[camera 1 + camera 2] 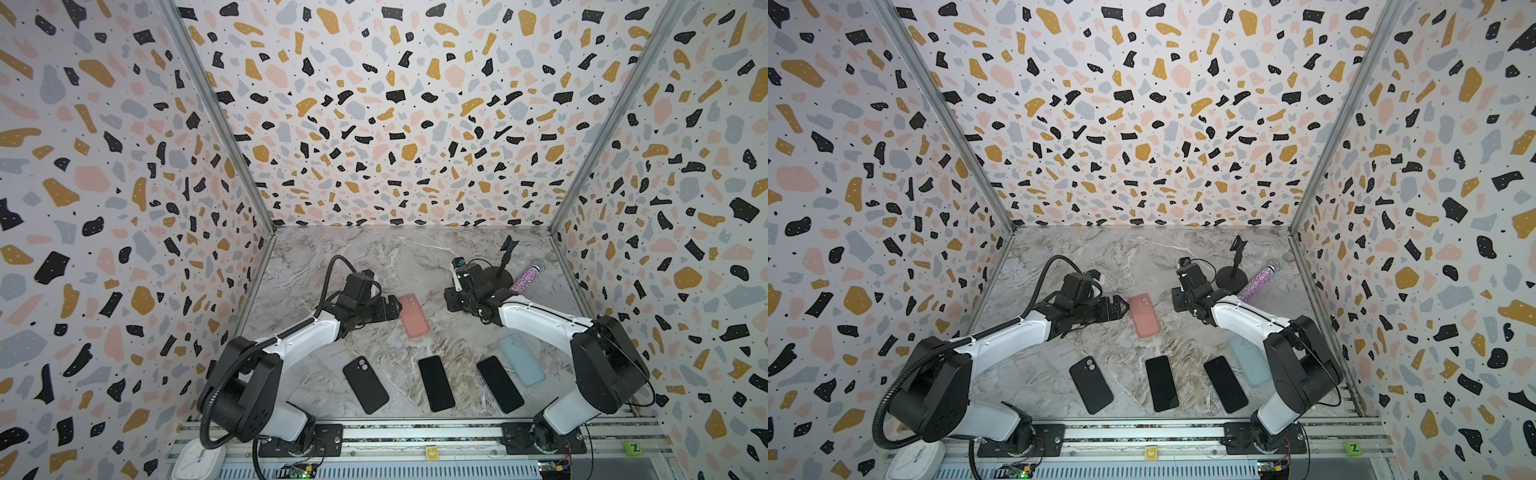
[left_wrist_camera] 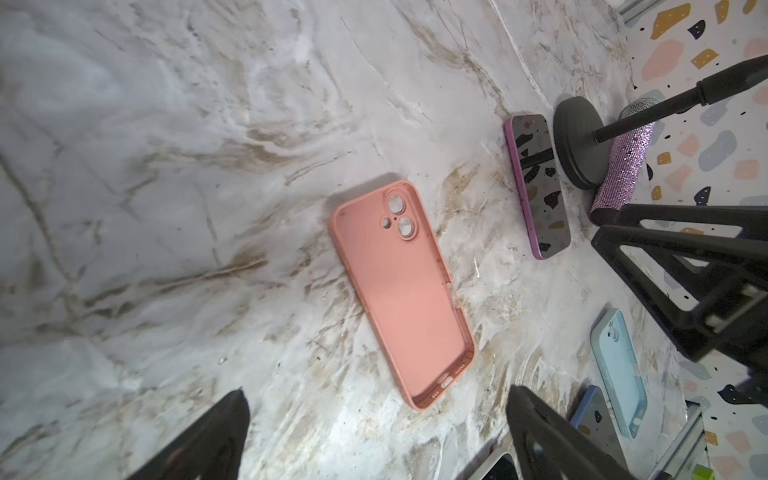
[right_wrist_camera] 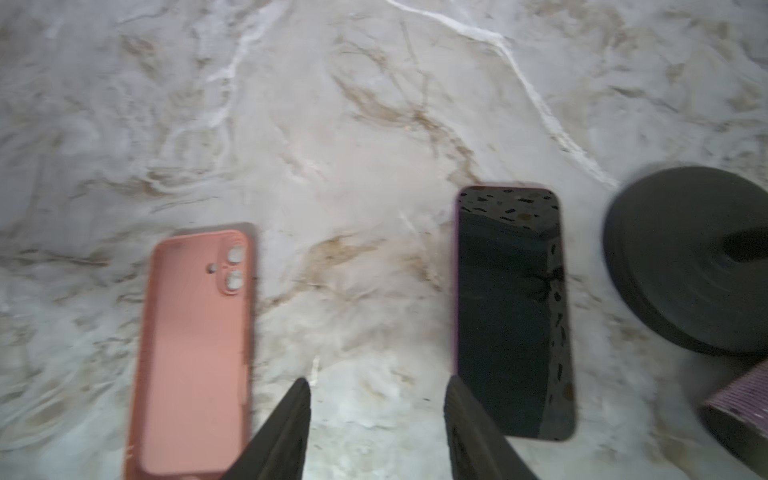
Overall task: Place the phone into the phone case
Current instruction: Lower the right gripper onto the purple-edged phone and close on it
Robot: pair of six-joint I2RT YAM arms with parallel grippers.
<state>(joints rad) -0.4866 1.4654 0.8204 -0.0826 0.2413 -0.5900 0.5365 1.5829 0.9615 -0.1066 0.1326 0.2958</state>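
Open grippers flank the empty pink phone case (image 1: 414,316), phone loose nearby
The case lies flat on the marble table (image 1: 374,257), hollow side up, nothing in it. The left gripper (image 1: 397,308) sits just beside one long edge of the case, jaws spread wide and holding nothing; whether a fingertip touches the edge I cannot tell. On the case's opposite side, apart from it, the purple-edged phone (image 3: 513,311) lies flat, screen up, with the black stand base (image 3: 681,257) just beyond it. The right gripper (image 3: 378,380) hangs over bare marble between case and phone, jaws partly apart and empty, one finger (image 3: 469,415) overlapping the phone's near corner in the wrist view
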